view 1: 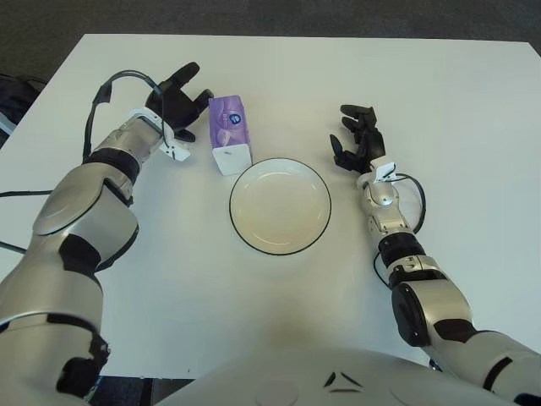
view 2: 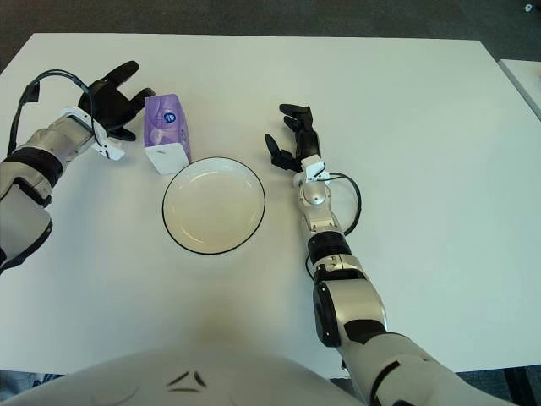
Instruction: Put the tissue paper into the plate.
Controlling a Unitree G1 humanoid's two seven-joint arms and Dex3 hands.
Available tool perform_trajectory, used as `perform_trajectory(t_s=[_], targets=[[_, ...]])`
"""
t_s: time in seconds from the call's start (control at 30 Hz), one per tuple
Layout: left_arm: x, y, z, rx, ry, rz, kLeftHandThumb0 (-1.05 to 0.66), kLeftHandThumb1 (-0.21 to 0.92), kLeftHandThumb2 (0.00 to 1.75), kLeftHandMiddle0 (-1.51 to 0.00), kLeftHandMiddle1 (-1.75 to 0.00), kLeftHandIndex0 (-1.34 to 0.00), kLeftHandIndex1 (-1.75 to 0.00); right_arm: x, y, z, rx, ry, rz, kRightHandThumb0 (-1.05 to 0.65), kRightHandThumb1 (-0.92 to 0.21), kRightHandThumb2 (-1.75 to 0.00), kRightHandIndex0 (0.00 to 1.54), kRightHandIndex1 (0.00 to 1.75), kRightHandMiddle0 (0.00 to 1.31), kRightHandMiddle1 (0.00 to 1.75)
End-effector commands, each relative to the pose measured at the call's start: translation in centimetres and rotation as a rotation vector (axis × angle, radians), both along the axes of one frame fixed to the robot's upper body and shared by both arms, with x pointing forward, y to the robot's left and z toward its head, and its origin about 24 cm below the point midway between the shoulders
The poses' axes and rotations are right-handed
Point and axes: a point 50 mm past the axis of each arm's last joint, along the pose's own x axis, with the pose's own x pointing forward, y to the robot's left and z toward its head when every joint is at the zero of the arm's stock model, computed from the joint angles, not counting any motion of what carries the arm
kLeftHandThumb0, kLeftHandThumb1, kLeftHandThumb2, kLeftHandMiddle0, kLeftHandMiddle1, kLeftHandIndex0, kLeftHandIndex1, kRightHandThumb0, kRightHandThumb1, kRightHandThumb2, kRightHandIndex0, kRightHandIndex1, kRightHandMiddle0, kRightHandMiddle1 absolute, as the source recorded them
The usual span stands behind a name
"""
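A purple and white tissue pack lies on the white table, just beyond the upper left rim of a white plate with a dark rim. The plate holds nothing. My left hand is just left of the pack, fingers spread and open, a small gap between them and the pack. My right hand shows to the right of the plate, fingers loosely spread, holding nothing.
The white table stretches wide around the plate. A black cable loops off my left wrist. A dark object sits past the table's left edge.
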Motion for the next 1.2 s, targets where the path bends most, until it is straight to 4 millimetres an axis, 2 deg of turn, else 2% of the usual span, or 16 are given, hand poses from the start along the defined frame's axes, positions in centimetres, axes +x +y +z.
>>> perform_trajectory(t_s=[0.0,0.23,0.47,0.77,0.9,1.03,1.17], targets=[[0.0,0.6,0.8,0.019,-0.011,-0.004,-0.88,0.92,0.4,-0.03,0.0,0.0,-0.58,-6.7,-1.7,-11.8,0.0,0.555,-0.065,-0.49,-0.61,-0.78,0.38,0.75,0.0,1.12],[0.0,0.8,0.8,-0.012,-0.004,0.011,-0.86,0.92,0.41,-0.03,0.0,0.0,-0.56,-6.8,-1.8,-11.9,-0.004,0.56,-0.068,-0.49,-0.6,-0.78,0.36,0.75,0.0,1.12],[0.3,0.9,2.2,-0.036,-0.048,0.002,-0.88,0.92,0.46,-0.02,0.0,0.0,-0.47,-6.9,-1.9,-12.0,-0.01,0.567,-0.07,-0.48,-0.6,-0.78,0.36,0.75,0.0,1.13],[0.3,0.9,3.1,-0.026,-0.111,-0.02,-0.9,0.92,0.47,0.0,0.0,0.0,-0.36,-7.0,-1.9,-12.1,-0.015,0.57,-0.068,-0.48,-0.59,-0.8,0.37,0.77,0.0,1.14],[0.3,0.9,3.7,0.013,-0.191,-0.05,-0.92,0.92,0.47,0.0,0.0,0.0,-0.27,-7.0,-1.9,-12.1,-0.016,0.57,-0.068,-0.47,-0.59,-0.8,0.37,0.77,0.0,1.15],[0.2,0.8,4.4,0.133,-0.31,-0.137,-0.99,0.92,0.47,0.0,0.0,0.0,-0.12,-7.0,-1.9,-12.2,-0.021,0.572,-0.063,-0.48,-0.59,-0.81,0.37,0.77,0.0,1.14],[0.0,0.6,4.7,0.195,-0.349,-0.206,-1.03,0.92,0.46,0.0,0.0,0.0,-0.03,-7.0,-1.9,-12.2,-0.025,0.572,-0.06,-0.49,-0.59,-0.81,0.37,0.77,0.0,1.14]])
